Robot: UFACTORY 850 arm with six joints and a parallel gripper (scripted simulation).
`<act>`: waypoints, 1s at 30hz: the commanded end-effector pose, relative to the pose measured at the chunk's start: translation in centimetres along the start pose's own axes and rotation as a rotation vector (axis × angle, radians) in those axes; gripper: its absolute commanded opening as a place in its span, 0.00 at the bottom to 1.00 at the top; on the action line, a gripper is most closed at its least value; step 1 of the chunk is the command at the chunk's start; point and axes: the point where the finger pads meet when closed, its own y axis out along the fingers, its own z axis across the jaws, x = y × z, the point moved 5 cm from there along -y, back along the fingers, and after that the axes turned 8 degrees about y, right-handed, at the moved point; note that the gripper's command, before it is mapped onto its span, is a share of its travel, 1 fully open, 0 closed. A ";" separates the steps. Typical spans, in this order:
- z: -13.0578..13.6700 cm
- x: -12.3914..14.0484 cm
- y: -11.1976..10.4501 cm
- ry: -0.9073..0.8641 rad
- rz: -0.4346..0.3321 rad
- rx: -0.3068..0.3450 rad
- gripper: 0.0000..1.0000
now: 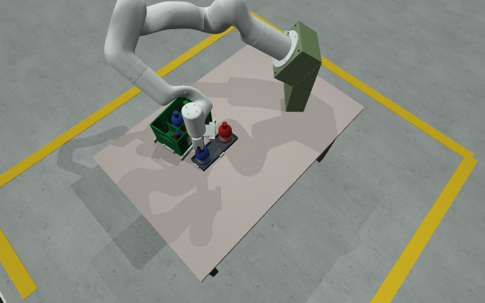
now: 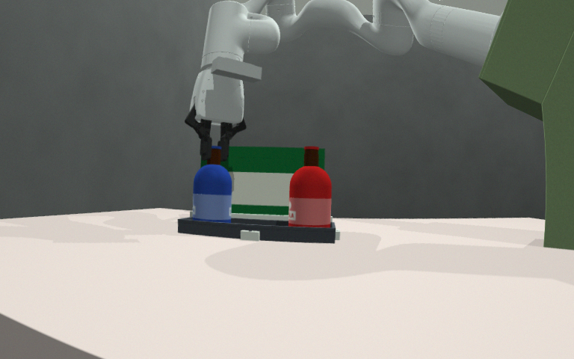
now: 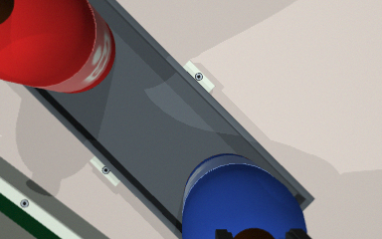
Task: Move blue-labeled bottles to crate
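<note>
A blue-labeled bottle (image 2: 212,190) stands upright at the left end of the dark tray (image 2: 256,229). My gripper (image 2: 214,149) is shut on its brown neck from above. The bottle's base still rests on the tray. It also shows in the overhead view (image 1: 202,155) and at the bottom of the wrist view (image 3: 244,201). A red-labeled bottle (image 2: 310,190) stands upright at the tray's other end, and shows in the overhead view (image 1: 225,132) and the wrist view (image 3: 52,42). The green crate (image 1: 175,128) stands just behind the tray and holds a blue bottle (image 1: 176,118) and a second bottle (image 1: 175,134).
The arm's green base block (image 1: 298,67) stands at the far side of the table. The arm's links reach over the crate and hide part of it. The tray has small white tabs (image 3: 200,77) on its long sides.
</note>
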 end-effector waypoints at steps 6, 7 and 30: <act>0.0 0.0 -0.1 0.000 0.000 0.001 0.00; 0.0 0.0 -0.1 0.000 0.000 0.001 0.00; 0.0 0.0 -0.4 0.000 0.000 0.001 0.00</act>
